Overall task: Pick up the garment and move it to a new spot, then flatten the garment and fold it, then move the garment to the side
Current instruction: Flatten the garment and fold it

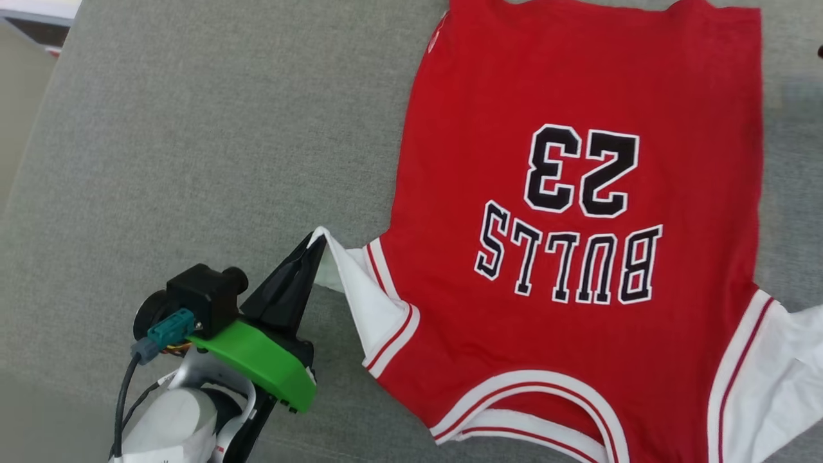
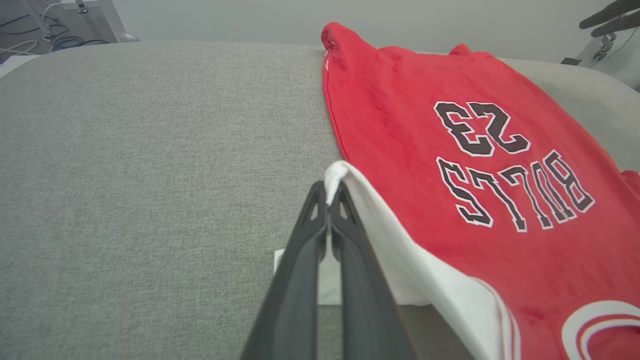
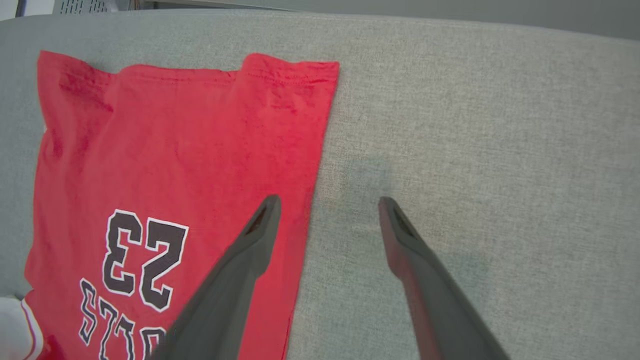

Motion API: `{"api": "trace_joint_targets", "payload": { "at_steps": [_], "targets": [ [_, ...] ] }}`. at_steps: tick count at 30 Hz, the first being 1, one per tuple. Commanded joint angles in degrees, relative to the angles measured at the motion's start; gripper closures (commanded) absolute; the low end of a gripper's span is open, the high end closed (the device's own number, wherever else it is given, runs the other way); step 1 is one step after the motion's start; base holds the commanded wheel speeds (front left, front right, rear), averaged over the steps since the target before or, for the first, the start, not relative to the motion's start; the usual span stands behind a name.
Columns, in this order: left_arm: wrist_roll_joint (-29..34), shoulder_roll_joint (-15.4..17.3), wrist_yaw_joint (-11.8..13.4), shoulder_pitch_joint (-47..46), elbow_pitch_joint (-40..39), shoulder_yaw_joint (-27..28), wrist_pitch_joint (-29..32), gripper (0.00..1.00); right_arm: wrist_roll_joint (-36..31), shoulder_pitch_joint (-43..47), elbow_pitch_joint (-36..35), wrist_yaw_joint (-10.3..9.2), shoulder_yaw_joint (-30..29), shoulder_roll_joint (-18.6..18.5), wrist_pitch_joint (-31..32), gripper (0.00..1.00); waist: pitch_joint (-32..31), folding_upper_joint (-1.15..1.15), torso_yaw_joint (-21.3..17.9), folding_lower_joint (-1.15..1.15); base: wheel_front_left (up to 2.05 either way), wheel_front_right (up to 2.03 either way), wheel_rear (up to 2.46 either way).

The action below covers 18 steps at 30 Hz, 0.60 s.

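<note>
Toward the near edge of the surface (image 1: 193, 128): left gripper (image 1: 318, 243) jaws clamped on the garment (image 1: 578, 83) by its sleeve (image 1: 366, 296), right gripper (image 3: 327, 202) jaws apart. Looks mid-flattening; fold and side move pending.

The head camera looks steeply down from above and behind the left jaws onto the grey surface (image 1: 193, 128), far enough off to take in most of the shirt (image 1: 578, 83), whose printed number (image 1: 540, 170) reads upside down from there; the left wrist camera sits low and close, sighting along the left jaws across the surface toward its far edge and the pale floor (image 2: 225, 20) beyond; the right wrist camera hangs higher, tilted down between the right jaws at the shirt's side edge and the bare surface beside it; all three views share the printed number and the shirt's far hem; the head and left wrist views also share the white sleeve (image 1: 360, 289)
</note>
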Motion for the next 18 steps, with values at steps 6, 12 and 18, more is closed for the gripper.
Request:
{"api": "trace_joint_targets", "payload": {
  "at_steps": [6,12,18],
  "targets": [
    [0.87,-1.22,-0.94,-2.86,-0.52,-1.02,-1.53,1.0,-8.95,-6.49,3.46,-0.04,-3.25,2.65,1.87,0.0,8.37,0.0,7.11,-0.01,0.0,0.0,0.0],
    [1.16,-1.75,-1.0,-4.06,-0.42,-1.26,-2.59,1.0,-12.83,-8.35,4.63,-0.04,-4.36,2.74,1.38,0.0,10.43,0.0,8.42,-0.01,0.0,0.0,0.0],
    [1.05,-2.19,-1.1,-4.71,0.21,-1.53,-3.34,1.0,-13.95,-8.82,5.41,-0.04,-3.63,3.35,0.19,0.0,11.55,0.0,9.04,-0.01,0.0,0.0,0.0]
  ]
}}
